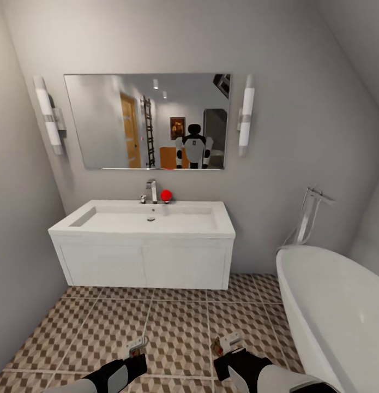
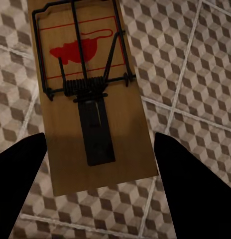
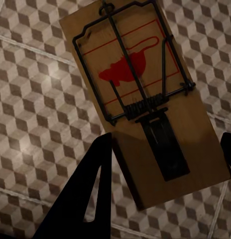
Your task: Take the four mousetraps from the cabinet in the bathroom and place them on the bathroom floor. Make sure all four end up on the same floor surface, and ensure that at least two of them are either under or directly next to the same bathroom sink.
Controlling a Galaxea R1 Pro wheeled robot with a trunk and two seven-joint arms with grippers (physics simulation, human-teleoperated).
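Pale tan wood, matt and smooth, on the left mousetrap (image 2: pixel 95 124); dark thin wire bent over it, a coiled spring at mid-frame, a flat black plate below, a printed red mark at upper centre. Same matt wood, dark wire and red print on the right mousetrap (image 3: pixel 145 99). Matt black on the left gripper (image 2: pixel 103 199) fingers and the right gripper (image 3: pixel 168 184) fingers. Printed cube-pattern tile with a faint sheen and pale grout on the bathroom floor (image 1: pixel 178 327). Smooth matt white on the sink unit (image 1: pixel 145 262) at centre. Glossy white on the bathtub (image 1: pixel 342 305) at lower right. Polished metal on the faucet (image 1: pixel 151 191). Reflective glass in the mirror (image 1: pixel 102 120) at upper centre.
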